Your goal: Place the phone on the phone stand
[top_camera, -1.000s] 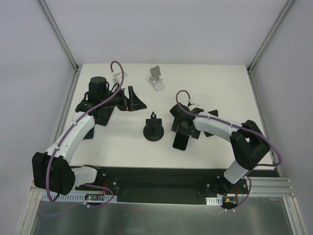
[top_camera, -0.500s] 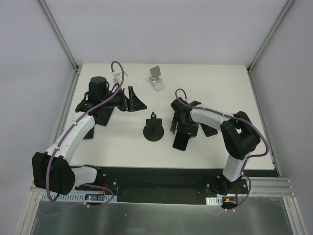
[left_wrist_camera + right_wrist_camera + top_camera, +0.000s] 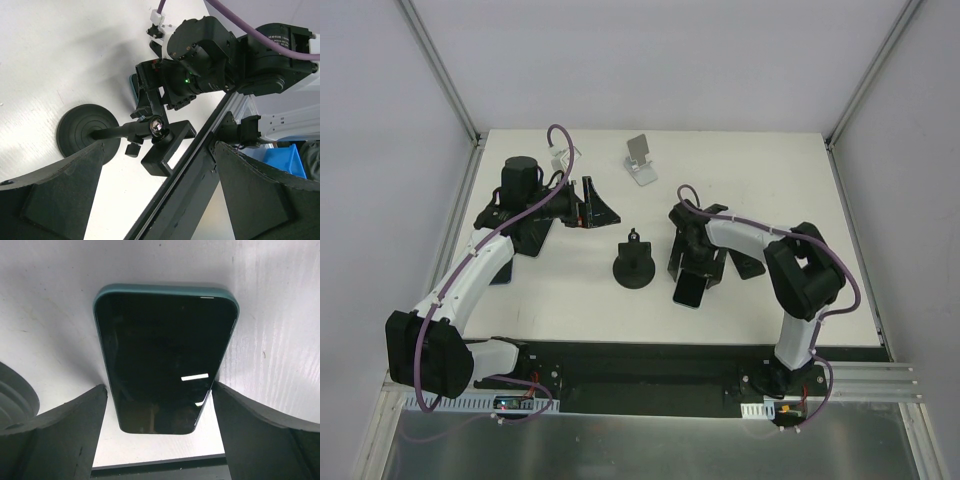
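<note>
The phone (image 3: 165, 355) has a dark screen and a teal case. It lies flat on the white table, also seen in the top view (image 3: 688, 290). My right gripper (image 3: 159, 390) is open, with one finger on each side of the phone's near end, not pressing it; it sits just above the phone in the top view (image 3: 698, 266). A black stand with a round base (image 3: 633, 266) stands left of the phone. In the left wrist view its clamp (image 3: 167, 145) is visible. My left gripper (image 3: 600, 205) is open and empty, back left of that stand.
A small silver phone stand (image 3: 642, 160) sits at the back centre of the table. The black stand's base edge (image 3: 15, 390) shows just left of the right gripper. A black strip runs along the table's near edge (image 3: 650, 355).
The right arm's elbow has swung inward to the left and its gripper has settled a little closer over the phone. The phone, both stands and the left arm have not moved.
</note>
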Controlling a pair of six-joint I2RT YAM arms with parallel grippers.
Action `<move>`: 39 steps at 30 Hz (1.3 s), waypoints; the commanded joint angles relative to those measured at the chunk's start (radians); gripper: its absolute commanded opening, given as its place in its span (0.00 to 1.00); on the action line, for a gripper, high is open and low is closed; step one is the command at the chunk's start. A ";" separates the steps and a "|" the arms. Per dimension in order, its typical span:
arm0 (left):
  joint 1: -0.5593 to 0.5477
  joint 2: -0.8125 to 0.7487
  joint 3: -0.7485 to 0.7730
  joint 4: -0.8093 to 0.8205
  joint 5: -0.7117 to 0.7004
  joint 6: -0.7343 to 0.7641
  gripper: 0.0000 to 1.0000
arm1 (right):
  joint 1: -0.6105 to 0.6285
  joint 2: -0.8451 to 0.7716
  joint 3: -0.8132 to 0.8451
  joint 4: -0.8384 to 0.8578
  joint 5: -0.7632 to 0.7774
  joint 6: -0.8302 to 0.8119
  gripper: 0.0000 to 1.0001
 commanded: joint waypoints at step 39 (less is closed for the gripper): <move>-0.052 0.035 0.056 0.019 0.074 0.024 0.88 | 0.057 -0.497 -0.367 0.526 0.228 -0.368 0.01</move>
